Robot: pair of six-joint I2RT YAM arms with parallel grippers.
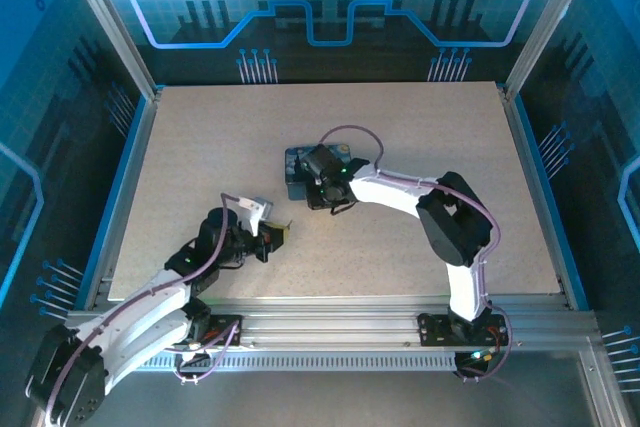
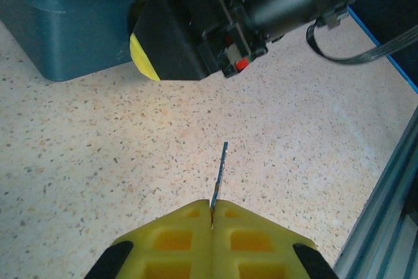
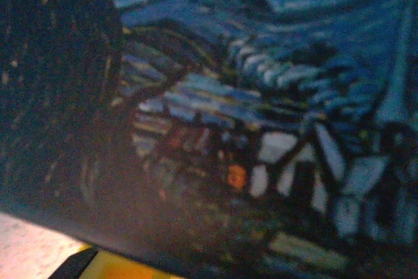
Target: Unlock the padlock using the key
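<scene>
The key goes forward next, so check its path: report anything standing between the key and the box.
The key, pinched in the left gripper, points across open table. Beyond its tip, the right gripper has its dark body against the box and covers that side. The padlock cannot be made out.

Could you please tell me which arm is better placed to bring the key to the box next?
Left. The left gripper is shut on the key, whose tip points towards the box, while the right gripper sits close over the box's painted top.
</scene>
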